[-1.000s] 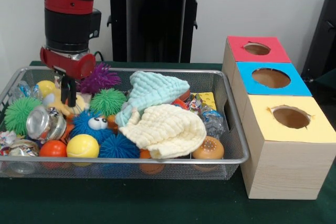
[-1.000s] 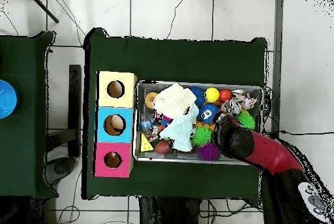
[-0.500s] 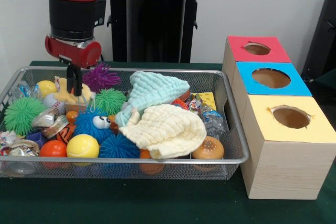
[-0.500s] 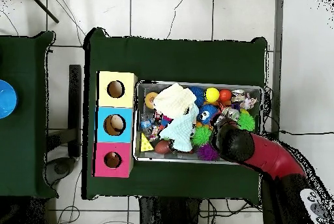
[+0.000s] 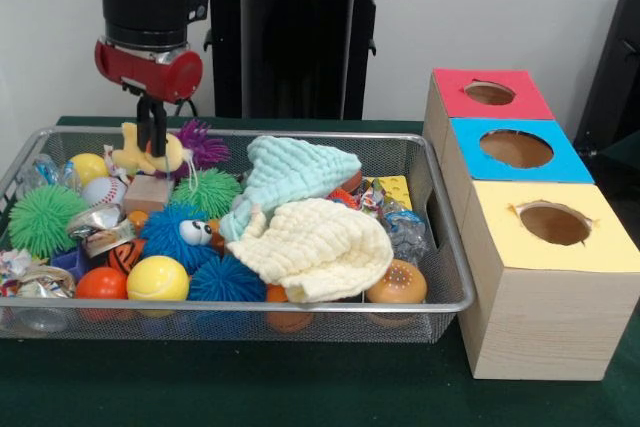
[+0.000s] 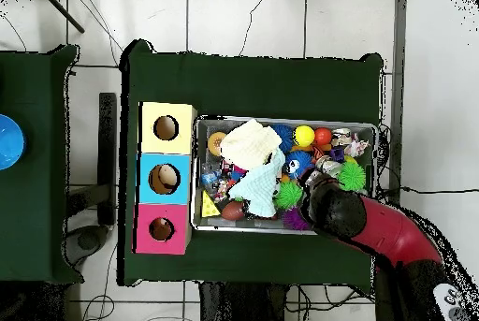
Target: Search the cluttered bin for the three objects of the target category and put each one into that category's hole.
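Front view shows you the gripper (image 5: 152, 143) clamped on a yellow duck (image 5: 147, 157), lifted clear of the clutter over the bin's (image 5: 440, 247) far left corner, just beside a purple spiky ball (image 5: 200, 143). The three-holed box (image 5: 530, 247) sits beside the bin's right edge.

Yellow toy (image 5: 147, 155), perhaps duck; purple ball (image 5: 200, 142).

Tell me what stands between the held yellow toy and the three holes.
The gripper holds the yellow toy above the clutter. Nothing visible blocks the way over the cloths to the boxes; only the bin rim lies below.
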`<action>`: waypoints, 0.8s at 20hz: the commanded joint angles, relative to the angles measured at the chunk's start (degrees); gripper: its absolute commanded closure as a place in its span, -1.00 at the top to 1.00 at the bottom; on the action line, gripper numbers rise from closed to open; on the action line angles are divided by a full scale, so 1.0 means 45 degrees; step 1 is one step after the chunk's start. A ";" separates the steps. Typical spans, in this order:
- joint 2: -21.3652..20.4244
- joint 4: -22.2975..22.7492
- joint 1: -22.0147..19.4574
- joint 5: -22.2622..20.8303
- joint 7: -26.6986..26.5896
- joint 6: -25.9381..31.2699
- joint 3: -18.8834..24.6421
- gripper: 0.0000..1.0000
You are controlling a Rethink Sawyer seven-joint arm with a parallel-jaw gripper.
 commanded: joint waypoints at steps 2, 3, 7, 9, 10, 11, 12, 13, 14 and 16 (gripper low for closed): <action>-0.1107 0.0903 0.0486 0.0975 0.1269 0.2158 0.0828 -1.00; -0.1145 0.0923 0.0526 0.1042 0.1298 0.2233 0.0833 -1.00; -0.1227 0.0989 0.0701 0.1249 0.1358 0.2298 0.0743 -1.00; -0.1255 0.1009 0.0785 0.1337 0.1393 0.2332 0.0698 -1.00; -0.1273 0.1025 0.0828 0.1391 0.1413 0.2350 0.0684 -1.00; -0.1316 0.1098 0.0920 0.1457 0.1508 0.2324 0.0647 -1.00; -0.1358 0.1191 0.0999 0.1527 0.1594 0.2278 0.0620 -1.00; -0.1400 0.1284 0.1077 0.1596 0.1681 0.2232 0.0592 -1.00; -0.1428 0.1355 0.1130 0.1666 0.1711 0.2181 0.0568 -1.00; -0.1507 0.1585 0.1280 0.1835 0.1877 0.2019 0.0540 -1.00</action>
